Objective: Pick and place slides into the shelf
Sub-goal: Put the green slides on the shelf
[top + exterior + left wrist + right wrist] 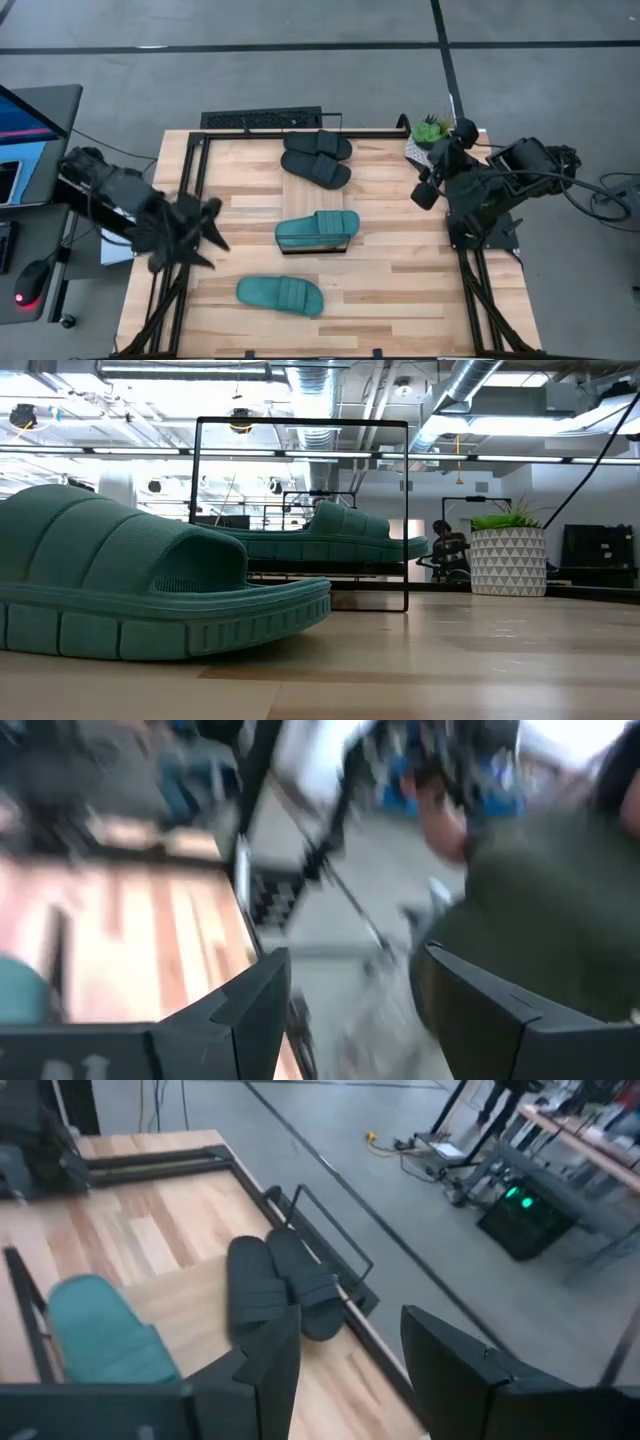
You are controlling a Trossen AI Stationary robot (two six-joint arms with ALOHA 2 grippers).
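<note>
Two black slides [317, 158] [275, 1285] lie side by side near the table's far edge, partly on the shelf's light plank [312, 195]. One teal slide [317, 230] [330, 535] sits inside the shelf's thin black wire frame [405, 510]. The other teal slide [280, 295] [150, 595] rests sole-down on the table near the near edge. My left gripper [205, 235] [350, 955] hangs open over the table's left part, blurred, left of the shelf. My right gripper [425, 192] [350, 1315] is open by the right edge, empty.
A potted plant [430, 135] [507, 560] stands at the table's far right corner, beside my right arm. Black frame rails [190, 180] run along the table's edges. A monitor and mouse [30, 285] sit off the left side. A person [540, 870] shows beyond the table.
</note>
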